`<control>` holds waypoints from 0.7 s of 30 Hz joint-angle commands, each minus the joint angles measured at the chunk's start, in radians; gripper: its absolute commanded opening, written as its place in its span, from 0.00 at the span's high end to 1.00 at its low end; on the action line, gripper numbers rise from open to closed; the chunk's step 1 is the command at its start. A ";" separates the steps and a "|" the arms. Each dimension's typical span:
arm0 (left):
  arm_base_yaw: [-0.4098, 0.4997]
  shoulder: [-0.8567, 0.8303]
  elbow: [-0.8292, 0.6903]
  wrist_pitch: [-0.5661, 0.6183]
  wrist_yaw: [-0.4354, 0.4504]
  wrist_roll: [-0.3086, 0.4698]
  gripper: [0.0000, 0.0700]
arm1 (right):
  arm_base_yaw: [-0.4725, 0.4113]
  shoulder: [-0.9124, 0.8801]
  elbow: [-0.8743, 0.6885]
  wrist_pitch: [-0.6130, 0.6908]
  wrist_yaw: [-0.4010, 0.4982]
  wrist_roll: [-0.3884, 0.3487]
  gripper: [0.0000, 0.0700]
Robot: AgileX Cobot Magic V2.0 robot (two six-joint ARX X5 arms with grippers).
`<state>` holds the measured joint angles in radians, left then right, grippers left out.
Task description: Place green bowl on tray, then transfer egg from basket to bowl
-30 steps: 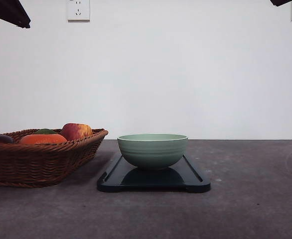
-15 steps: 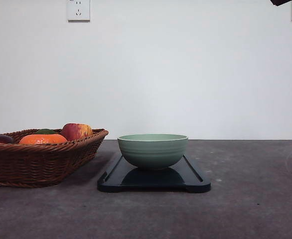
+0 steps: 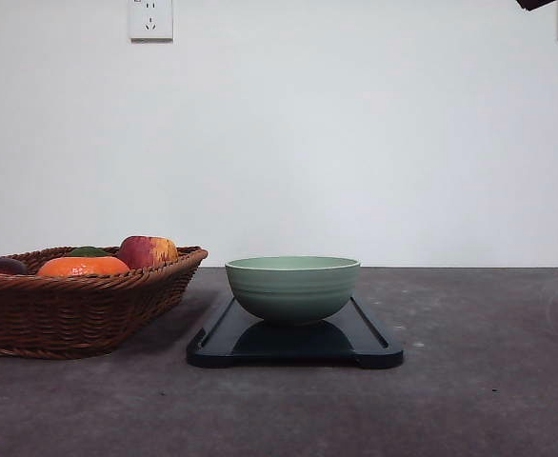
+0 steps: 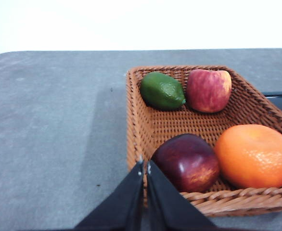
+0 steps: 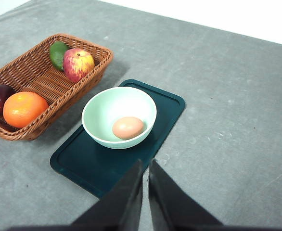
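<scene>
the left arm has gone out of the front view. the egg (image 5: 128, 127) lies in the bowl (image 5: 119, 117) on the tray (image 5: 169, 106), beside the basket (image 5: 16, 72). both grippers, left (image 4: 145, 169) and right (image 5: 146, 167), are clenched and empty, so the task looks done.

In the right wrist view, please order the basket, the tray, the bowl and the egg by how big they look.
1. Basket and tray: look alike, no clear order.
2. Bowl.
3. Egg, lying in the bowl.
</scene>
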<state>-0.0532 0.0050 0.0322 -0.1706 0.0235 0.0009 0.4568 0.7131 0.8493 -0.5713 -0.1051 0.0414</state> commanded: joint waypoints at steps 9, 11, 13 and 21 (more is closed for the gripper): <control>0.001 -0.003 -0.019 0.014 -0.002 0.009 1.00 | 0.006 0.003 0.006 0.010 0.001 -0.001 0.98; 0.001 -0.003 -0.019 0.014 -0.002 0.009 1.00 | 0.006 0.003 0.006 0.010 0.001 -0.001 0.98; 0.001 -0.003 -0.019 0.014 -0.002 0.009 1.00 | 0.005 0.003 0.006 0.010 0.001 -0.001 0.98; 0.001 -0.003 -0.019 0.014 -0.002 0.009 1.00 | -0.008 -0.004 -0.036 0.020 0.052 -0.091 0.98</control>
<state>-0.0532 0.0044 0.0322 -0.1680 0.0235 0.0010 0.4485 0.7073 0.8267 -0.5534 -0.0695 -0.0152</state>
